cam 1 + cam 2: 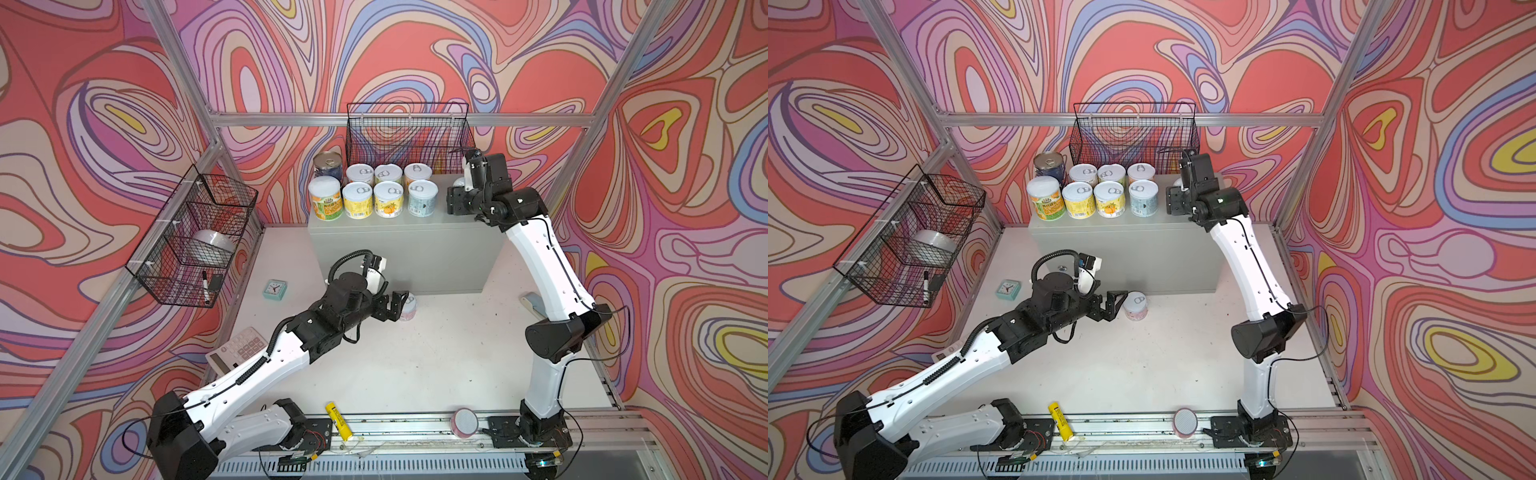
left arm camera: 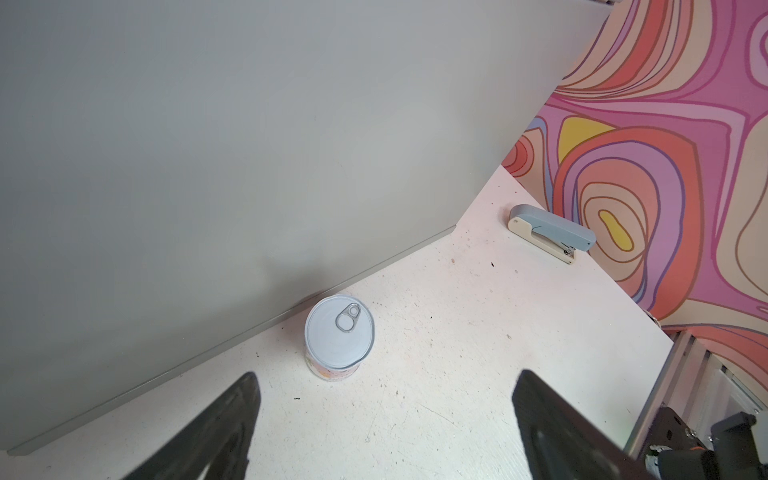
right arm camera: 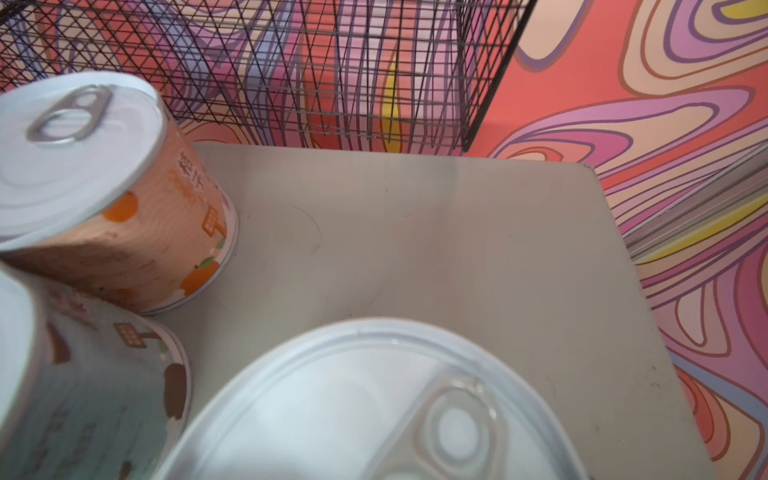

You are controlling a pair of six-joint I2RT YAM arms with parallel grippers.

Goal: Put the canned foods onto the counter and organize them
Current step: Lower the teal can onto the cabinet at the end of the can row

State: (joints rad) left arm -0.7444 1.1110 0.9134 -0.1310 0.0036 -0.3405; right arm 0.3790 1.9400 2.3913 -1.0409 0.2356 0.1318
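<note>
Several cans stand in two rows on the left half of the grey counter [image 1: 399, 249], among them a metal-topped can [image 1: 328, 164] and a blue-labelled can [image 1: 422, 197]. My right gripper [image 1: 457, 185] hovers over the counter's right part, shut on a white-lidded can [image 3: 374, 407] whose lid shows at the bottom middle of the right wrist view. That view shows none of its fingers. An orange can [image 3: 124, 208] stands just beyond it. On the table, close to the counter's front, stands a pink-labelled can [image 1: 407, 306] [image 2: 340, 336]. My left gripper [image 2: 386, 374] is open just short of it, empty.
One black wire basket [image 1: 409, 133] hangs behind the counter and another [image 1: 195, 237] on the left wall. A small clock [image 1: 274, 289], a calculator [image 1: 237, 349] and a stapler [image 2: 548, 232] lie on the table. A yellow tube [image 1: 338, 419] and a pink cylinder [image 1: 464, 422] sit by the front rail.
</note>
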